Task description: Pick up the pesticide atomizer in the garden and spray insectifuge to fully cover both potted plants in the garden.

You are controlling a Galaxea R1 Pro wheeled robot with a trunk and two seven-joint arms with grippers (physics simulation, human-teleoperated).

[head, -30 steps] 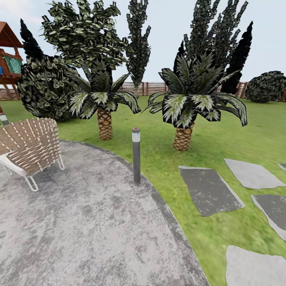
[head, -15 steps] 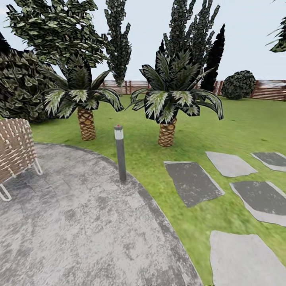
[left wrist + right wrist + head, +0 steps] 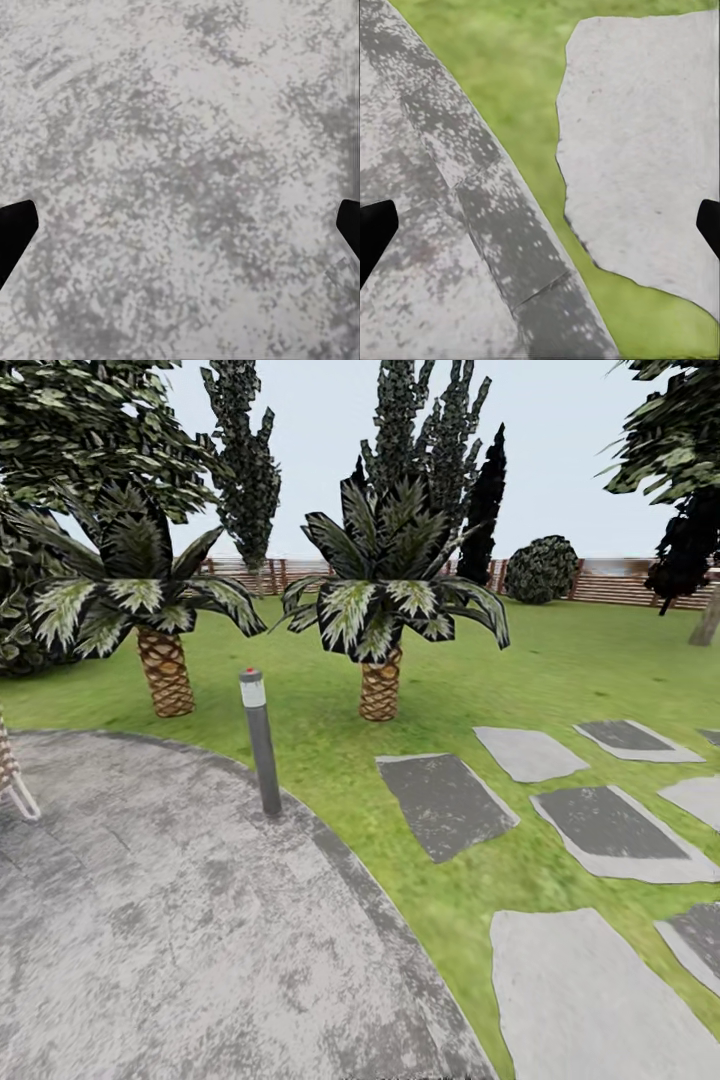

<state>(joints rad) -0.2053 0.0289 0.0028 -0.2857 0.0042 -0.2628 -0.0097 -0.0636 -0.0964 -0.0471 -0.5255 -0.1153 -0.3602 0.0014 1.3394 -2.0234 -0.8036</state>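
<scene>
the garden (image 3: 560, 660) lies ahead: lawn running to a slat fence (image 3: 620, 582), stepping stones (image 3: 445, 803) at right, round grey paving (image 3: 170, 940) at left. a lamp post (image 3: 261, 742) stands at the paving's edge, two palms (image 3: 385, 610) behind it. the left tool (image 3: 180, 225) hangs spread over paving; the right tool (image 3: 540, 225), spread too, hangs over the paving's edge, grass and a stone.
</scene>
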